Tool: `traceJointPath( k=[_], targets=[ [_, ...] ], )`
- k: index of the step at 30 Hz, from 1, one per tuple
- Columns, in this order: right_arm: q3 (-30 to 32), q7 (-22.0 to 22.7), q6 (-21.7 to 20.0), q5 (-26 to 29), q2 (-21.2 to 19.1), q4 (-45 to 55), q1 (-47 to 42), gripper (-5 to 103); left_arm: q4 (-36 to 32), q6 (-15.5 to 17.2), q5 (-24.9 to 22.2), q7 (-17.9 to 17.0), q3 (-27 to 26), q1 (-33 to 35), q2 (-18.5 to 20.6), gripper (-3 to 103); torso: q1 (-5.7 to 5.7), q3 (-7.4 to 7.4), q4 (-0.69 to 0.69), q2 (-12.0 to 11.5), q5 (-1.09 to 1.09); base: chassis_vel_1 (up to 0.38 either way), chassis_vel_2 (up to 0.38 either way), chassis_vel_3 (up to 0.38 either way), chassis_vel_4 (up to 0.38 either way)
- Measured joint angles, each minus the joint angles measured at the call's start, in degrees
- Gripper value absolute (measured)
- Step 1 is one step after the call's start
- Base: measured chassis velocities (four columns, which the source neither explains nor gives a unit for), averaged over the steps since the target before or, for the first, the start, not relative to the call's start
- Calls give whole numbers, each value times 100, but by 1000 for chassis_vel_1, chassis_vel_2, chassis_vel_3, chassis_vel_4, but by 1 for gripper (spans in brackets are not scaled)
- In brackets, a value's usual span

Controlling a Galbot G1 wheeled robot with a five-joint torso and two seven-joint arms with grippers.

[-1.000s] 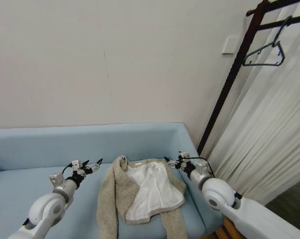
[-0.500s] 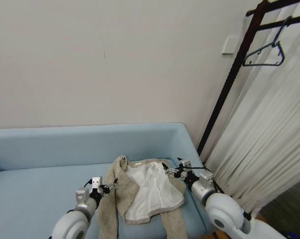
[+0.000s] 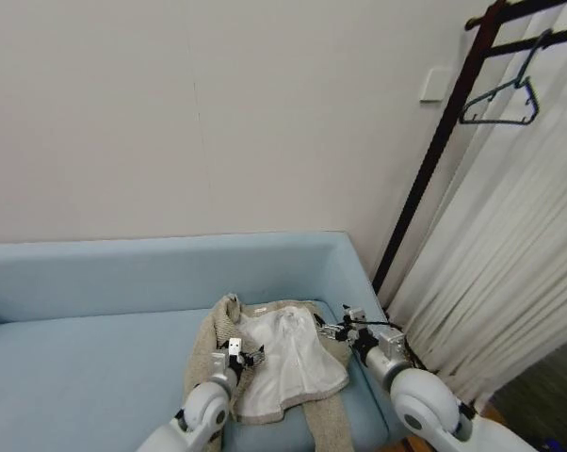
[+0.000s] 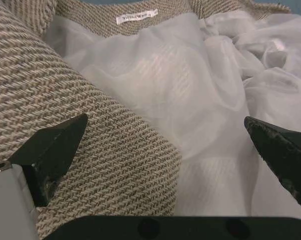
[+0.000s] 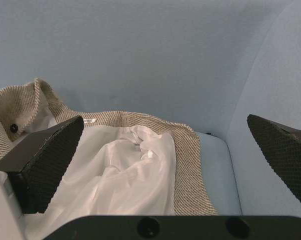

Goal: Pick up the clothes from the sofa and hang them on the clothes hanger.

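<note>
Sofa [image 3: 95, 282]: pale blue seat and backrest against a plain wall, with the jacket lying at its right end.
Jacket [image 3: 274, 363]: beige herringbone weave, spread open with the white lining [image 4: 190, 100] facing up. The collar is toward the backrest, and the neck label [image 4: 136, 17] shows.
Left gripper [image 3: 244, 356]: fingers spread wide and holding nothing. It sits low over the jacket's left front panel, where the weave meets the lining.
Right gripper [image 3: 332, 330]: also spread wide and empty, just beside the jacket's right edge, with the collar end ahead of it.
Clothes hanger [image 3: 498, 104]: dark, on the bar of a dark rack [image 3: 434, 151], well above the jacket and to its right.
Step in hand: probably settling both grippers for a two-handed pickup.
Doing it well: each side should bite the woven edge near the shoulder, not the lining alone, which looks thin and slippery. Matching grasp points either side of the collar would keep the jacket level when it is lifted.
</note>
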Motion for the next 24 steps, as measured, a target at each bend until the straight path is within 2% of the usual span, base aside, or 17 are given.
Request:
traceJointPath(
  k=[9,11,16,18,21,24],
  targets=[
    [-104,-87,37,-20,108,-300,175,100,395,302,-46,-157,15,-152,18,100,0,0,2,0,0,0,0,0,0],
    [-122,-94,39,-20,112,-320,202,100,480,303,-46,-153,6,-177,15,102,-1,0,2,0,0,0,0,0,0],
    [-169,-109,41,-19,92,-364,267,100,831,194,58,45,-29,-287,-61,96,-1,0,1,0,-1,0,0,0,0],
    [-171,-110,52,-23,71,-377,270,100,888,162,80,80,-31,-307,-96,86,-1,0,1,0,-1,0,0,0,0],
    [-167,-118,77,-29,49,-386,247,100,912,144,90,114,-33,-308,-112,81,-1,0,1,0,-1,0,0,0,0],
    [-155,-132,84,-30,44,-385,227,100,939,136,107,147,-35,-299,-115,65,-1,-1,1,0,-1,0,0,0,0]
  ],
)
